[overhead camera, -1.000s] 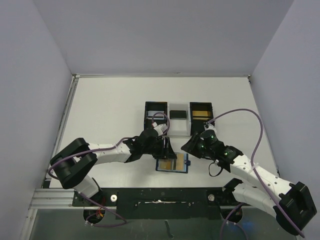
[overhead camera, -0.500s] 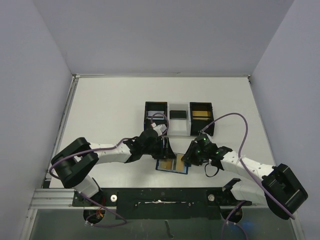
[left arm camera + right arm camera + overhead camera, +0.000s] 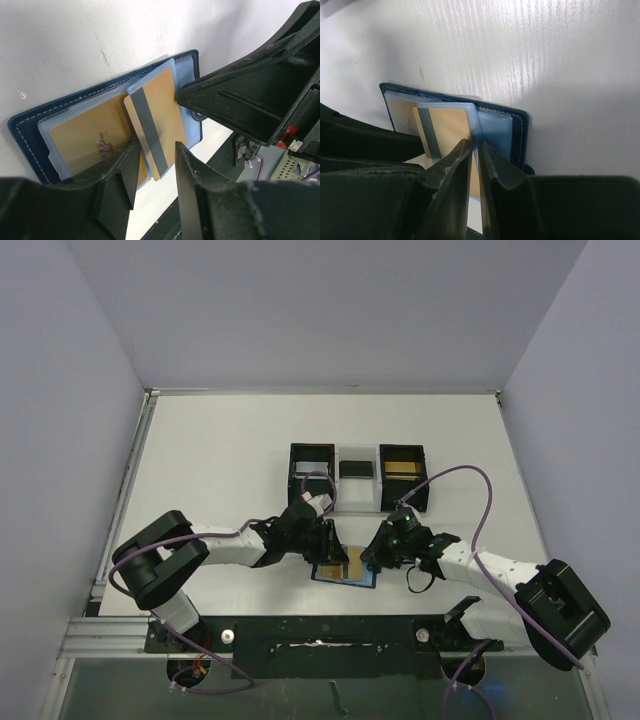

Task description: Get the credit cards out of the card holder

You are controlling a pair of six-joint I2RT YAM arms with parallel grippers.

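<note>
The white bench [image 3: 220, 460] carries everything. Both arms reach inward over its near middle. The left end effector [image 3: 335, 545] hangs over the left half of the card holder with its fingers parted and clamped on nothing. The right end effector [image 3: 474, 146] is narrowed to a thin slit at the holder's right half; whether it grips anything cannot be told.

Behind them, near the bench's middle, two black open-top boxes [image 3: 312, 465] flank a white tray [image 3: 357, 492]. The right box shows gold inside.

The dark blue card holder [image 3: 25, 131] lies spread open and flat on the bench, near its front edge, between the two end effectors. One gold card [image 3: 85, 140] sits tucked in a pocket. A second gold card with a grey stripe [image 3: 160, 112] sticks out at a slant, its near end showing in the gap between the left fingers. The right end effector's tip touches its far edge, beside a clear sleeve [image 3: 492, 127].
</note>
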